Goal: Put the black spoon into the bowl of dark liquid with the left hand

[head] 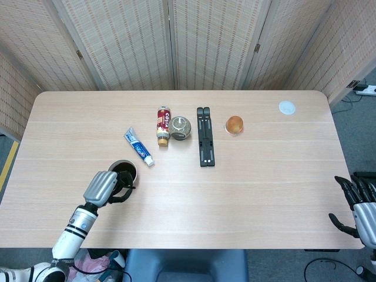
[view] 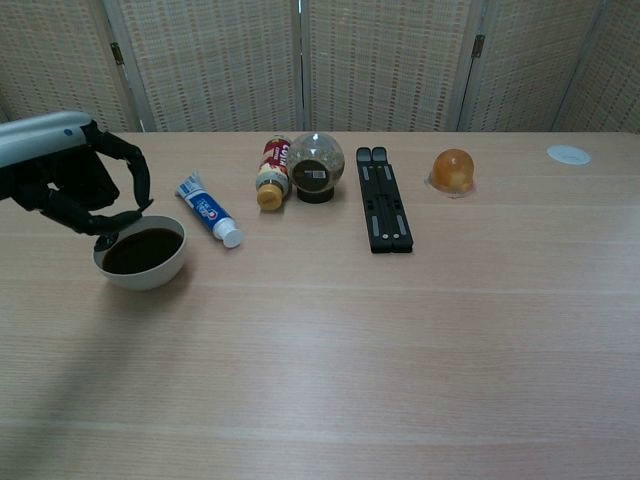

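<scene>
The white bowl point(view: 152, 274) of dark liquid stands at the table's front left; in the head view the bowl point(head: 127, 166) is half covered by my left hand point(head: 106, 187). That left hand point(view: 72, 176) hovers over the bowl's left rim with its fingers curled down. It pinches the black spoon point(view: 105, 241), whose dark tip shows at the rim; the rest of the spoon is lost among the black fingers. My right hand point(head: 358, 209) hangs past the table's front right corner, fingers spread, holding nothing.
Behind the bowl lie a toothpaste tube point(view: 209, 219), a tipped cola bottle point(view: 272, 172), a glass globe point(view: 316, 164), a black folding stand point(view: 382, 208) and an orange ball point(view: 452, 170). A white lid point(view: 568, 154) sits far right.
</scene>
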